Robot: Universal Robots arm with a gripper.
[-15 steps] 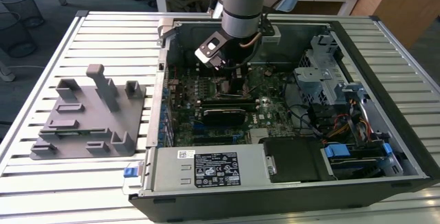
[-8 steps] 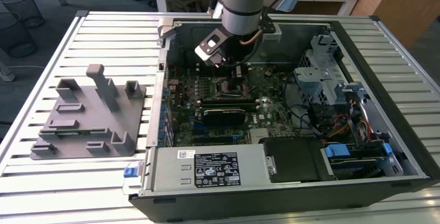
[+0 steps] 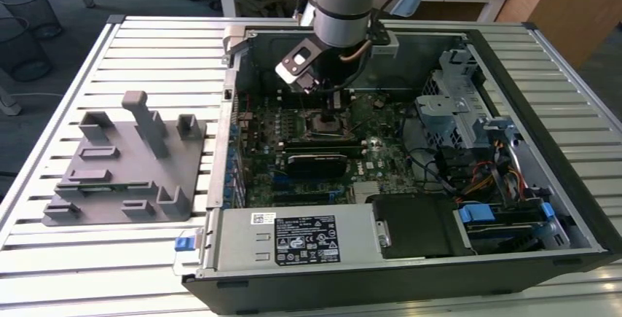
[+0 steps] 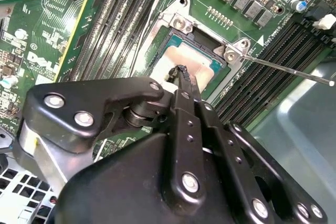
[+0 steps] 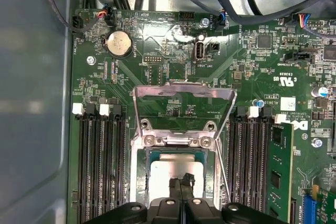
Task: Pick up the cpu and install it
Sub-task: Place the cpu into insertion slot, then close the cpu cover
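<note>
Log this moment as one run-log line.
cpu: lying in socket | gripper: over cpu, jaws shut, contact unclear | load plate: raised open

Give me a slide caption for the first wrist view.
Shut gripper poised at the cpu lying in the open socket.

A white slatted metal table [image 3: 97,266] carries an open black computer case [image 3: 389,282]. Just beside the case, at the exterior view's left, stands a grey plastic fixture with upright blocks [image 3: 116,178]. Inside the case lies a green motherboard [image 3: 379,131], with a grey box-shaped power supply bearing a black label [image 3: 291,240] and a silver drive cage [image 3: 447,106]. In the first wrist view a round silver coin battery [image 5: 119,43] sits on the board, and black memory slots [image 5: 102,166] flank a raised metal socket plate [image 5: 184,103]. Black mesh bins [image 3: 25,40] stand beyond the table.
</note>
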